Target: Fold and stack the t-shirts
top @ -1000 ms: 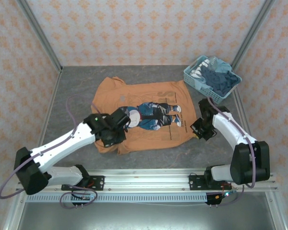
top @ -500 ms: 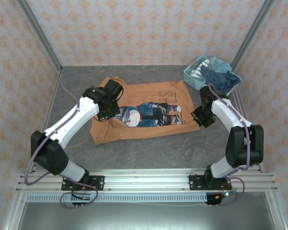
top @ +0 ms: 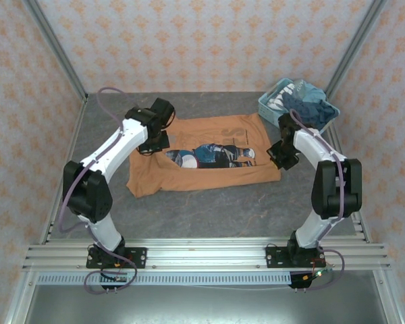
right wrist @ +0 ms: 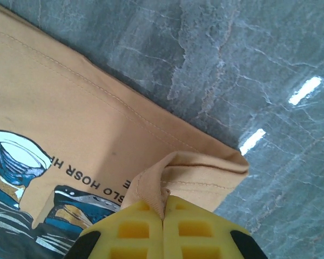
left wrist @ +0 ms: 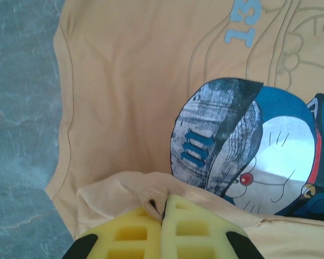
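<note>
Observed left claw (left wrist: 163,208) clamped tight on a bunched fold of the orange-tan t-shirt (top: 202,158), with the dark print lying flat just ahead of the pads. Observed right claw (right wrist: 163,208) pinched on the stitched hem corner at the shirt's other end, with bare desk (right wrist: 270,81) just ahead and to one side. Judged mid-fold, near edge held up over the shirt's body. Flagged risk: only a thin bite of cloth in each claw, so could slip out under uneven pull and leave a skewed crease. Flagged also: could drag the whole shirt across the glossy desk rather than fold it. Noted basket (top: 297,111) of other t-shirts (top: 304,108) close beyond the right claw and enclosure walls outboard of each claw. Judged most open room behind both claws.
</note>
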Robot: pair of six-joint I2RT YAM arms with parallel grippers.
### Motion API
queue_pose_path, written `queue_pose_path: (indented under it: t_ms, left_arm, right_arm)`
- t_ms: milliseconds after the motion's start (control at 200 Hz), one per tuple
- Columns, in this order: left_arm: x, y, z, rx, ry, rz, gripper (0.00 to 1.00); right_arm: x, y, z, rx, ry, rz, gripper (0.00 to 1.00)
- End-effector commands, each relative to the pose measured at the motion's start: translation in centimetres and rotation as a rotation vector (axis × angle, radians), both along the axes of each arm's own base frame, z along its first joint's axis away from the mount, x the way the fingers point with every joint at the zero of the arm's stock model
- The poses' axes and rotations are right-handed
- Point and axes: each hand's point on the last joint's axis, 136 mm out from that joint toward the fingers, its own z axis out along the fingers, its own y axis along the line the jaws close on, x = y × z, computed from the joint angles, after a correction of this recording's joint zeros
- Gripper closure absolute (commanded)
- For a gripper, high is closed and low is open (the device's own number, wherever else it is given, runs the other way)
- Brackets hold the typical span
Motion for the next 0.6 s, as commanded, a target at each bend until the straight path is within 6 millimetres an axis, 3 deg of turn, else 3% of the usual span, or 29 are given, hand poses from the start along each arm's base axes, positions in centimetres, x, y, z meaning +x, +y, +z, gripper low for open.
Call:
queue_pose_path:
  t_ms: [0, 410, 450, 490, 525, 595]
  left_arm:
    - [1.4, 0.9, 0.4, 0.067, -0.014, -0.033, 1.0]
    - [4.0, 1.5, -1.9, 0.104, 0.018, -0.046, 1.0]
    - [4.2, 1.6, -1.6, 0.109, 0.007, -0.049, 0.9]
    - [4.3, 1.8, -1.5, 0.121, 0.001, -0.045, 0.68]
    - [4.1, 2.2, -0.9, 0.136, -0.012, -0.034, 0.47]
    - [2.9, 3.1, 0.1, 0.146, -0.025, -0.008, 0.3]
  right_arm:
    - [1.1, -0.5, -0.1, -0.019, -0.005, 0.006, 1.0]
    - [2.7, -0.2, -2.1, -0.009, 0.028, 0.03, 1.0]
    - [2.8, -0.2, -2.2, -0.003, 0.035, 0.041, 1.0]
    - [3.0, -0.2, -2.1, 0.0, 0.035, 0.057, 0.93]
    - [3.0, -0.3, -1.9, -0.007, 0.034, 0.071, 0.8]
    - [2.8, -0.8, -0.9, -0.035, 0.025, 0.1, 0.57]
